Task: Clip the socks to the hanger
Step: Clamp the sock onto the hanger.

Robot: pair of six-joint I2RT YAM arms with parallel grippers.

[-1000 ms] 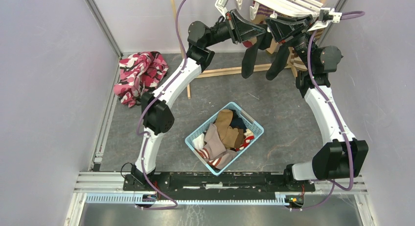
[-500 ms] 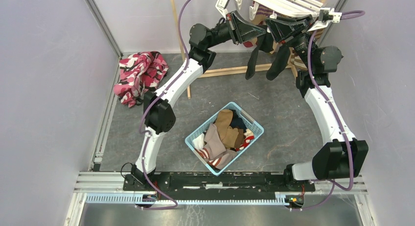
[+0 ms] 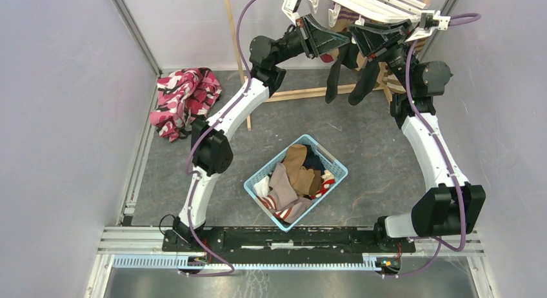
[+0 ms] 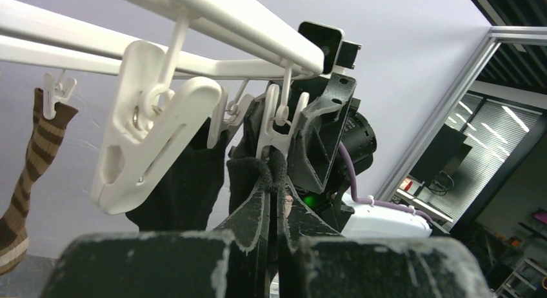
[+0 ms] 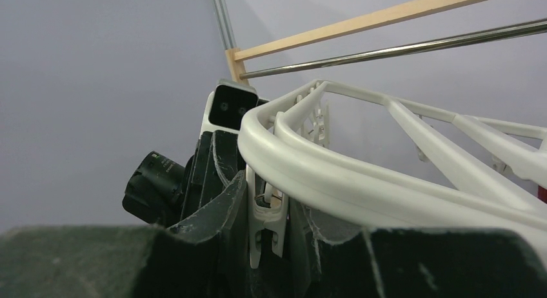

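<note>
The cuff of a black sock (image 4: pixel 244 172) is pinched flat between the closed fingers of the left gripper (image 4: pixel 274 175). It is held up against the mouth of a small white clip (image 4: pixel 276 127) that dangles under a rounded corner of the hanger (image 5: pixel 335 172). That clip is squeezed by the right gripper (image 5: pixel 269 206), whose fingers are drawn in narrowly on its two handles. Whether the cuff is inside the mouth cannot be told (the fabric hides the tips).

A shallow bite is judged the main risk. If the clip is let go while only the hem lies between its tips, the sock would likely be lost to the floor (image 3: pixel 361 149) once the left fingers part. The hanger appears to hang free, so it could be swung away by any upward push, and the clip could be twisted out of the right fingers. The second black sock (image 4: pixel 187 188), hanging just beside, could be tugged loose if brushed.
</note>
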